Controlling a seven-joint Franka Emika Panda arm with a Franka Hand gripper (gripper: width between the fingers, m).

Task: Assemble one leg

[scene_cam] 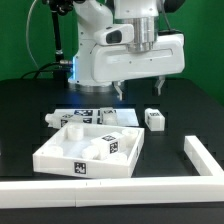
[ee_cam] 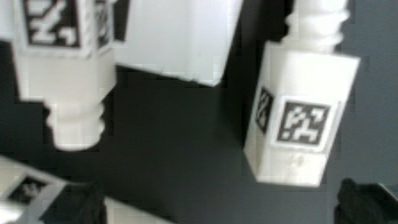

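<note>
Closest to the lens runs a white rail (scene_cam: pixel 110 188), matte and square-edged, along the black counter (scene_cam: pixel 30 110). Beyond it sits a wide white tray-like piece (scene_cam: pixel 50 158) with tagged faces, off to one side of my end effector (scene_cam: pixel 139 92), which hangs released with its fingers spread and nothing between them. Directly beneath it, apart from both fingers, rests the leg (scene_cam: pixel 154 119). It is a small white plastic block, taller than wide, with a black-and-white square tag on its face. The wrist view shows the leg (ee_cam: pixel 299 110) smooth-sided, with a narrower peg at one end. A green wall (scene_cam: pixel 200 50) closes the room behind.
</note>
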